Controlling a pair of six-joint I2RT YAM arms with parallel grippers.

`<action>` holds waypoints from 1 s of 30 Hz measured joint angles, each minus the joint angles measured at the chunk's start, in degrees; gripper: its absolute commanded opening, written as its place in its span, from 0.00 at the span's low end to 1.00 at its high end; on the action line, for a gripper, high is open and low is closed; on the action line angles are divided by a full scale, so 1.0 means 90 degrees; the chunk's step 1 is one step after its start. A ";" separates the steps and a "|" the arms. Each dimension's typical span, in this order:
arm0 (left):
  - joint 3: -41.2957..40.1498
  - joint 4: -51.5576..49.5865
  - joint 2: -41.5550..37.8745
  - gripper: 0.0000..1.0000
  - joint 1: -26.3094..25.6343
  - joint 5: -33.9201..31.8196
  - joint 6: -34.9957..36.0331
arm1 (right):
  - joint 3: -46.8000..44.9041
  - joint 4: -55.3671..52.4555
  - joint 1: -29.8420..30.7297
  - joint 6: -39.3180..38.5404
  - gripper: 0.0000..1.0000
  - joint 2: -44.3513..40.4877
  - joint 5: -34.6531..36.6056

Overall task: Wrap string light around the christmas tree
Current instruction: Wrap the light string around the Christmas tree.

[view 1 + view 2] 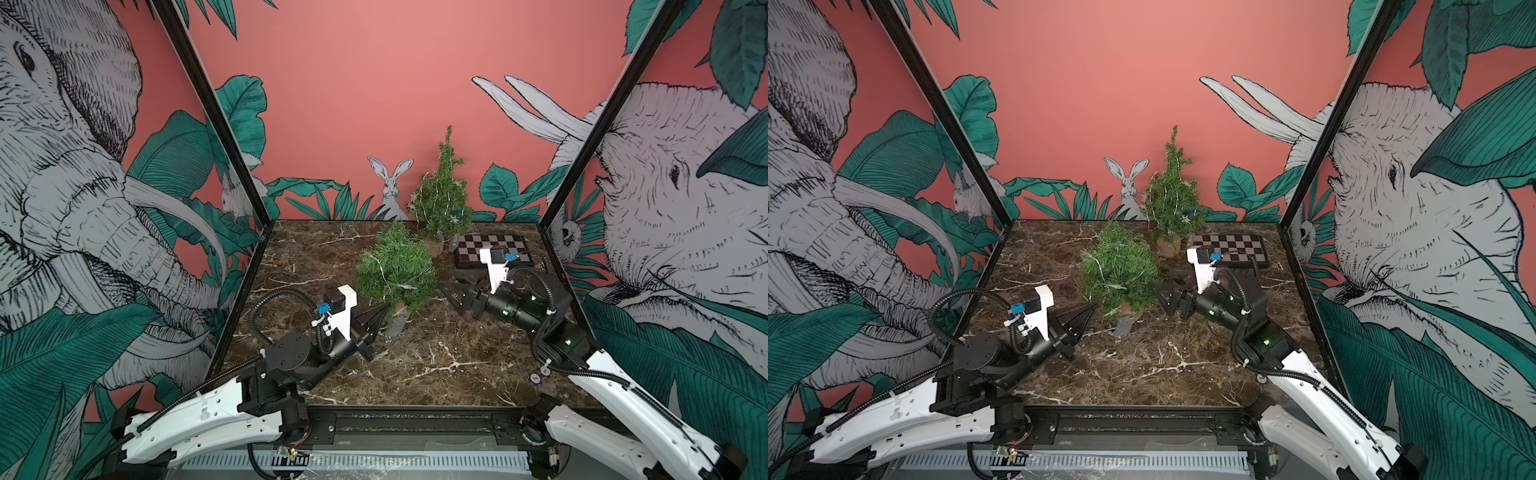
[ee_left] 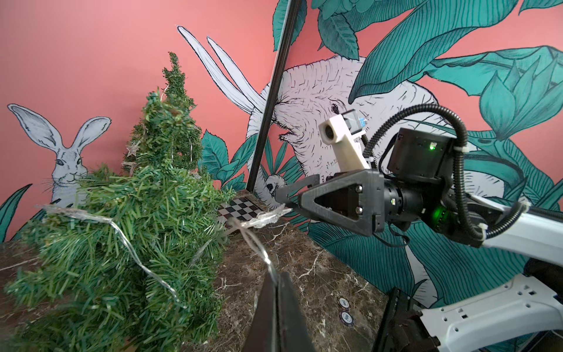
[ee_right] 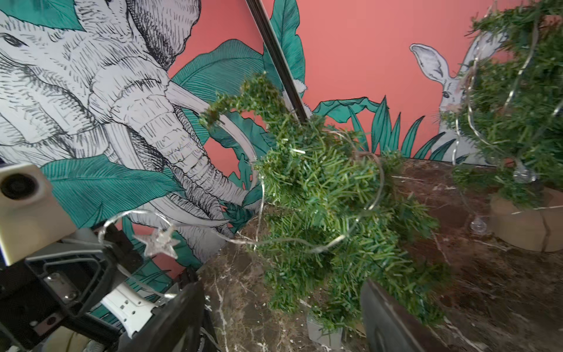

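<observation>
Green plastic needles: the front christmas tree (image 1: 395,270) stands mid-table on the brown marble table (image 1: 415,357), between my two grippers. Its tip is bent over in the right wrist view.

The string light (image 2: 267,260) is thin silver wire with clear stars. It loops loosely across the near side of this tree, then runs off the branches to my left gripper (image 2: 278,275). That gripper is pressed together with the wire pinched between its tips, low down just beside the tree's lower branches in both top views.

One clear star (image 2: 263,218) hangs on the free stretch of wire between tree and grip.

My right gripper (image 3: 281,283) is on the tree's other side, fingers spread wide and pointing at the branches. Nothing is clamped in this gripper. In the left wrist view the star sits just beside its tips; I cannot tell if they touch.

A small grey block (image 1: 397,326) lies at the foot of the tree.

Behind it at the back wall a second tree (image 1: 442,195) stands upright in a tan pot, with wire looped around it. A checkered board (image 1: 478,243) lies flat beside that tree, near the back right corner, well apart from the front tree.
</observation>
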 measured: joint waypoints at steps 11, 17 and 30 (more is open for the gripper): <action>0.0073 -0.0112 0.0036 0.00 0.0000 0.0032 0.0000 | -0.1999 -0.0493 0.0012 -0.1035 0.80 -0.0988 -0.0068; 0.0257 -0.0126 0.0107 0.00 0.0000 0.0177 -0.0078 | -0.3048 -0.0253 0.0124 -0.0962 0.66 -0.1280 0.0036; 0.0498 0.0131 0.0330 0.00 0.0000 0.0505 -0.0313 | -0.3917 0.1518 0.1367 -0.0704 0.47 0.0804 0.1013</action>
